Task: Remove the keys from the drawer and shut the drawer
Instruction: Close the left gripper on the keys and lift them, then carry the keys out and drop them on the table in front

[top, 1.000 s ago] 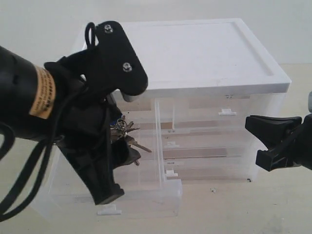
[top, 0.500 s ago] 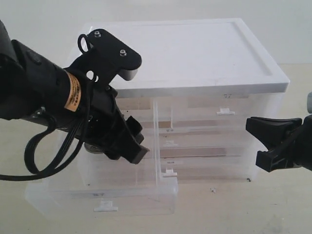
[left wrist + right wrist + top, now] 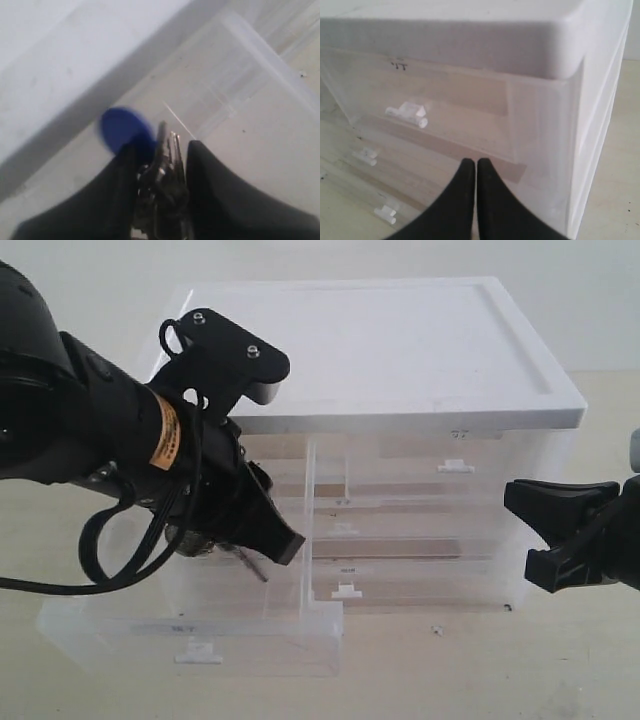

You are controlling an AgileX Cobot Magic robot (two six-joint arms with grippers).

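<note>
The translucent drawer (image 3: 190,632), its white tab handle in front, stands pulled out of the cabinet (image 3: 400,350). Over it the left gripper (image 3: 272,540) pinches the keys (image 3: 167,162), silvery blades bunched between its fingers, the round blue fob (image 3: 125,131) jutting beside them. By the white-topped cabinet's right front hangs the right gripper (image 3: 476,167), fingertips pressed together, empty.

We see glossy silvery metal keys (image 3: 167,155), a smooth translucent plastic drawer (image 3: 120,640), a matt white plastic cabinet top (image 3: 400,350).
</note>
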